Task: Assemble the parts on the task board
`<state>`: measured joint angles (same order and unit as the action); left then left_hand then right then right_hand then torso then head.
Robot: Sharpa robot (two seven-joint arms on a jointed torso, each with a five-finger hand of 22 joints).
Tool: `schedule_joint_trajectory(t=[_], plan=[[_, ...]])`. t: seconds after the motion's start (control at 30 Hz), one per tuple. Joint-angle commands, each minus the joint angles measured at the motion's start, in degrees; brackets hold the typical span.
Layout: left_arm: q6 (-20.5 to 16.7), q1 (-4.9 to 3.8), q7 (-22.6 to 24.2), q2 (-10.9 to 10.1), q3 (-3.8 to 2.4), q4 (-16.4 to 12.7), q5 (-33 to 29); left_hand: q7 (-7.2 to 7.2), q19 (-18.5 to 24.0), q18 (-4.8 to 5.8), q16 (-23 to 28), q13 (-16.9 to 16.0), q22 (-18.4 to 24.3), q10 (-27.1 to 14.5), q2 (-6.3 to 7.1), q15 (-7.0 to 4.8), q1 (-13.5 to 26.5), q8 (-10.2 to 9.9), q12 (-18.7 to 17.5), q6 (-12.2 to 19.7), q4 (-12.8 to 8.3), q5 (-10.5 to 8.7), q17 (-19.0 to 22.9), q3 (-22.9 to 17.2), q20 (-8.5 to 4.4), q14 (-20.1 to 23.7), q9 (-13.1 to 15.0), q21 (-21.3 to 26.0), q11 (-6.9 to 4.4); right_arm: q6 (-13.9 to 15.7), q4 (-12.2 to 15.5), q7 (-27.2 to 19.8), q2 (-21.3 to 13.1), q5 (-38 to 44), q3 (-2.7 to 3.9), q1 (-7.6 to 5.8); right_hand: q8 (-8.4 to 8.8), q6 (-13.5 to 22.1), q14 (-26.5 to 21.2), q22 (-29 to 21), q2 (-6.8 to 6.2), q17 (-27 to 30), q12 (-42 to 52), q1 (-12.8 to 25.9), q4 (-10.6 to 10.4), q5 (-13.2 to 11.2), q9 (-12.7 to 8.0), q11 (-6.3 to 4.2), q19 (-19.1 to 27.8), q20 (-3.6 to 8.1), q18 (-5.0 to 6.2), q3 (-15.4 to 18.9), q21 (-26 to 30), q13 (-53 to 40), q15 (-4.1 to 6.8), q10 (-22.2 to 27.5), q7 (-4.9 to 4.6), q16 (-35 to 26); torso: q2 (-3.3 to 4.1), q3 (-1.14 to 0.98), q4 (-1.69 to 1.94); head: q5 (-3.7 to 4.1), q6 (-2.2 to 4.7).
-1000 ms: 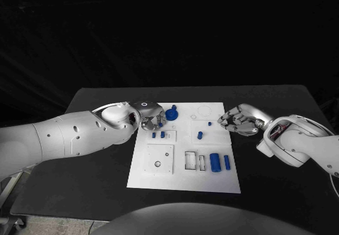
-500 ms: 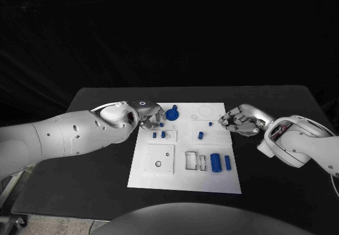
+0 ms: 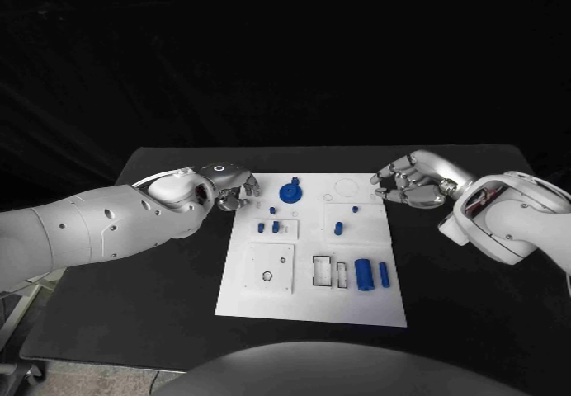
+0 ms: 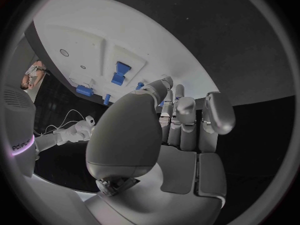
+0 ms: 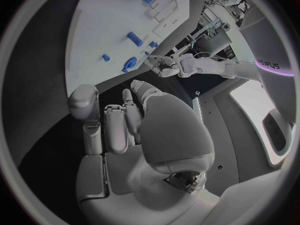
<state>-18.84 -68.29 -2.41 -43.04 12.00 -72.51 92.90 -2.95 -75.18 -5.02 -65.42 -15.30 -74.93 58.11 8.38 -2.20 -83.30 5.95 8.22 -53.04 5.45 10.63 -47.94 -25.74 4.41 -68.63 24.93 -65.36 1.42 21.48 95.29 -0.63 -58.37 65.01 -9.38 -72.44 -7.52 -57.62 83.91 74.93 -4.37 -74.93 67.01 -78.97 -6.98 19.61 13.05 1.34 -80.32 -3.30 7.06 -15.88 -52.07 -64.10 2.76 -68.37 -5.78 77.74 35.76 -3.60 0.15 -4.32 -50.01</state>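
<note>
Centrally placed on the black counter (image 3: 155, 330): white board (image 3: 312, 301), long axis running away from the robot. Left hand (image 3: 232, 186) just beside the board's far left corner, fingers curled, grasping nothing. Right hand (image 3: 408, 183) off the far right corner, likewise curled and without a load. Blue parts: round knobbed piece (image 3: 290, 194) at the far end; small pegs (image 3: 268, 225) mid-left; a short peg (image 3: 338, 228) mid-right; two cylinders (image 3: 371, 274) lying near the right edge, long axes parallel to the board's. Probable step: reaching for a part. Best done by lowering from above, pinching across a cylinder's short width, keeping clear of neighbours.
</note>
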Motion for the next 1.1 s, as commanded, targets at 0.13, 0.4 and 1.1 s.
schedule_joint_trajectory(t=[0.13, 0.4, 1.1], plan=[[-6.1, -0.56, 3.1, -2.3, -0.46, -1.3, -13.2, -0.67, 13.1, -3.23, 14.9, -1.1, -2.1, -9.0, 1.13, 1.90, 1.1, -0.4, 0.7, 0.4, 1.3, 0.59, 13.3, -0.4, 1.12, 13.3, -0.9, 19.7, 1.17, -4.5, 1.6, 4.7, 0.5, 11.8, 0.08, -4.37, -0.56, -0.5, 1.7, 6.0, -2.92, -1.7, -21.7, -1.0, 0.0, 7.2, 1.2, -0.76, 1.6, 0.49, -0.18, -1.4, 3.5, 18.5, 0.72, 17.7, 0.98, -3.1, -0.10, 0.21, 0.30, -0.06, 0.01], [-9.4, -1.27, 26.0, -4.8, -0.20, -2.9, -48.3, -1.32, 44.0, -1.04, 31.8, -5.2, 7.6, -22.6, -0.82, 8.71, 6.5, 0.3, 7.9, 0.1, 9.3, 15.64, 19.5, 7.0, 4.63, 45.6, -1.4, 48.3, 5.55, -12.4, 0.2, 8.3, 5.0, 32.5, 0.09, -7.47, -0.71, 3.0, -2.7, 4.0, -4.71, 4.8, -32.1, -0.8, -0.9, 6.8, 4.0, 0.97, 6.5, -0.34, 1.17, -2.2, 14.0, 26.8, -0.15, 22.1, 2.49, -11.1, -0.06, 0.46, 0.49, 0.51, 0.01], [5.5, -0.62, 41.4, -8.6, 0.28, -14.4, -86.0, 4.54, 57.9, -4.40, 61.2, 13.1, 33.6, -46.8, -12.52, 8.38, 14.7, -3.4, 2.1, 24.6, 11.3, 12.92, 44.9, 34.1, 9.78, 61.4, -20.9, 61.8, -2.22, -9.6, -10.5, 4.2, 12.1, 43.2, 0.07, -0.68, 2.25, 3.0, -1.1, 4.9, -6.50, 5.2, -48.7, 0.2, -4.2, 4.6, 3.4, 1.26, 3.5, -0.60, 0.50, -2.0, 11.5, 43.1, -0.36, 15.8, 1.72, -10.0, 0.09, 0.48, 0.70, 0.12, 0.01]])
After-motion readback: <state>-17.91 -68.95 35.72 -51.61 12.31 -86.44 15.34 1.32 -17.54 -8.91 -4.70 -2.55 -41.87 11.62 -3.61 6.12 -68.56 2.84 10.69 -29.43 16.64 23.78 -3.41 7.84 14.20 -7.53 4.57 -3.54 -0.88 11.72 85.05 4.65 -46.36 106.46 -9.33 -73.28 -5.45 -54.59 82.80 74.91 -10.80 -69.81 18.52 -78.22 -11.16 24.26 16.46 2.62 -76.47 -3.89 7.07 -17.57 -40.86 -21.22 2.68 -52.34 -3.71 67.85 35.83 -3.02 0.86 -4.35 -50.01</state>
